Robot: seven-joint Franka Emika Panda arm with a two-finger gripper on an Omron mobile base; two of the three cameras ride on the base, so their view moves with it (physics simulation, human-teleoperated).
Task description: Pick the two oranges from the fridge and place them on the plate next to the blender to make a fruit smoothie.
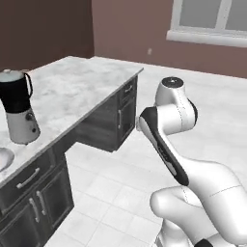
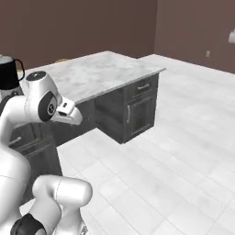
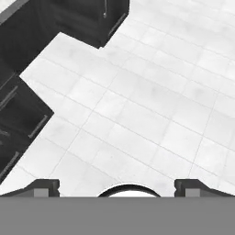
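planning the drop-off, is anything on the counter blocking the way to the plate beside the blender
Nothing visible does. The marble counter lies bare apart from the blender at its near left end, and the plate shows as a pale rim just in front of it. The gripper is open, empty, and points at the floor tiles.

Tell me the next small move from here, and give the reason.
Probably drive or turn the base to search for the fridge. The hand is open and holds nothing, pointing down at the white tiled floor. The squat black blender with a pale grey base stands on the grey marble counter; no orange fruit has been picked.
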